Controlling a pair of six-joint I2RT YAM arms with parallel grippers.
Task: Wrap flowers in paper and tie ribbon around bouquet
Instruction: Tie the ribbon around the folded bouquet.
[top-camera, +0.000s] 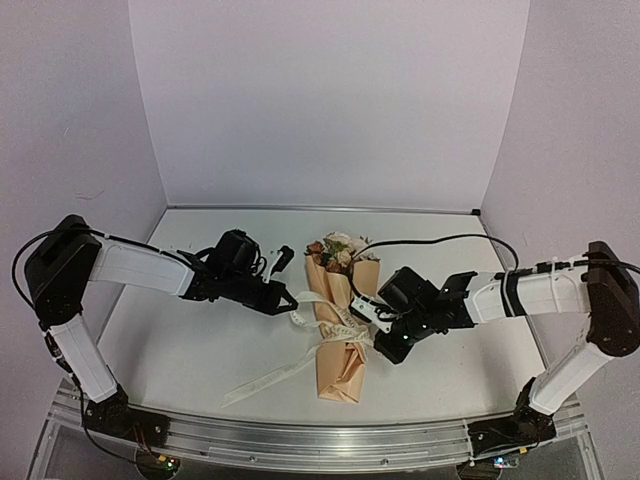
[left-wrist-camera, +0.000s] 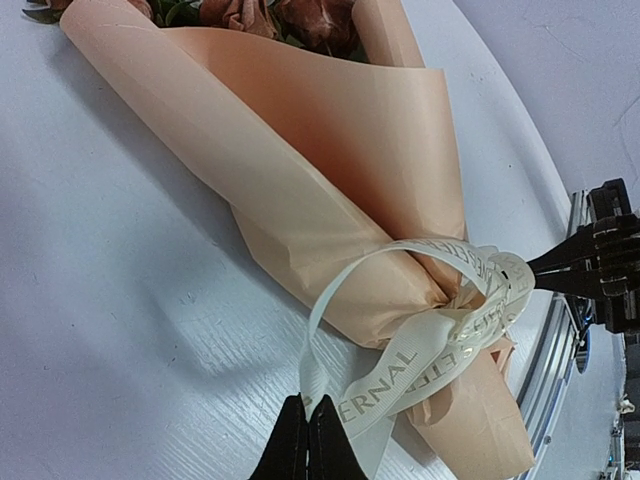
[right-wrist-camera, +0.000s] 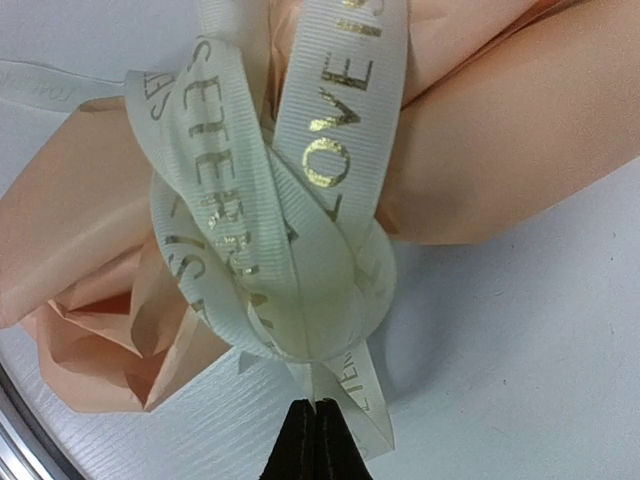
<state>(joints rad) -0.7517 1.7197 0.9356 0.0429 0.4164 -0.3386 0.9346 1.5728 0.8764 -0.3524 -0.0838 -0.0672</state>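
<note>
the bouquet (top-camera: 340, 345) lies on the white counter (top-camera: 170, 340) in the middle of the top view, with the flowers (top-camera: 337, 250) toward the upper edge and the peach paper (left-wrist-camera: 330, 150) wrapped around them as a cone. the cream ribbon (right-wrist-camera: 330, 150) is knotted around its narrow waist, and one tail trails to the lower left. the left gripper (left-wrist-camera: 308, 440) is closed, pinching a ribbon loop just left of the bouquet. the right gripper (right-wrist-camera: 318, 440) is closed on a ribbon end at the knot, just right of the bouquet.

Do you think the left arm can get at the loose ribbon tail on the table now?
Probably yes: the loose tail lies uncovered on its side of the bouquet, but the left gripper is shut on the ribbon and must release first.
</note>
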